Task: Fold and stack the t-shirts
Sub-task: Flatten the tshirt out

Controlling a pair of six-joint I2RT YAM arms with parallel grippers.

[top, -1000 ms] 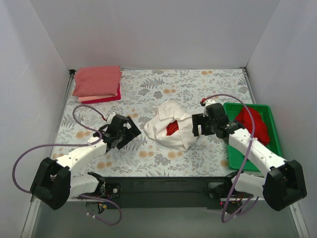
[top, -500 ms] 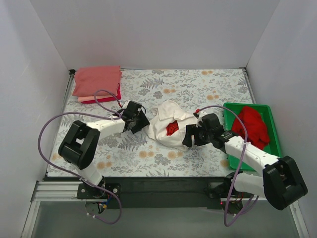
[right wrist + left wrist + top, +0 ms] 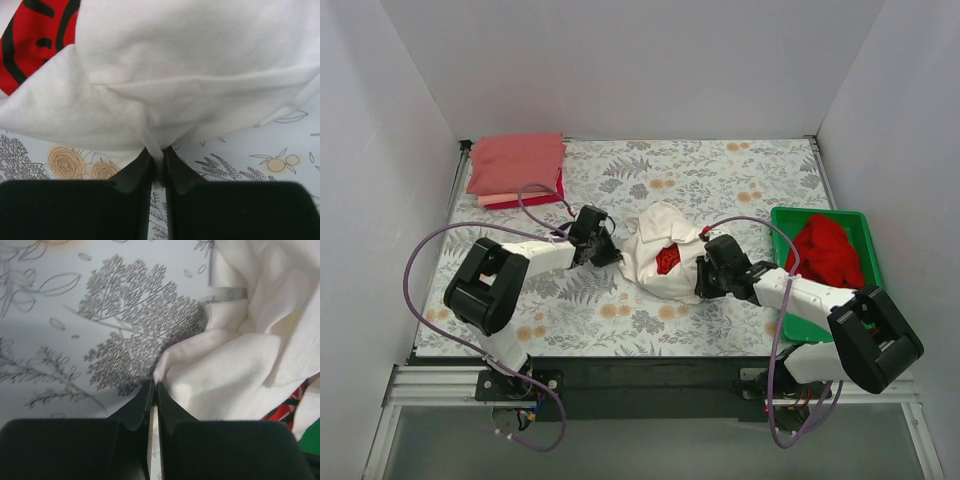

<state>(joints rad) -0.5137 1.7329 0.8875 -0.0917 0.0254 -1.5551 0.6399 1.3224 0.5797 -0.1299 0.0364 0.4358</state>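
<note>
Your left pincer (image 3: 154,386): clenched on a thin edge of the white t-shirt (image 3: 235,365), at the garment's left side, fingers low over the floral worktop (image 3: 75,340).
Your right pincer (image 3: 158,152): clenched on a gathered fold at the same shirt's near right edge.
White t-shirt: crumpled in a heap at mid-worktop between your two arms, red chest print partly showing.
Red t-shirt (image 3: 828,250): bunched inside the green tray (image 3: 790,325), right side of the worktop, apart from the white one.
Folded t-shirts (image 3: 515,165): pink and crimson stack, far left corner, well apart from both pincers
</note>
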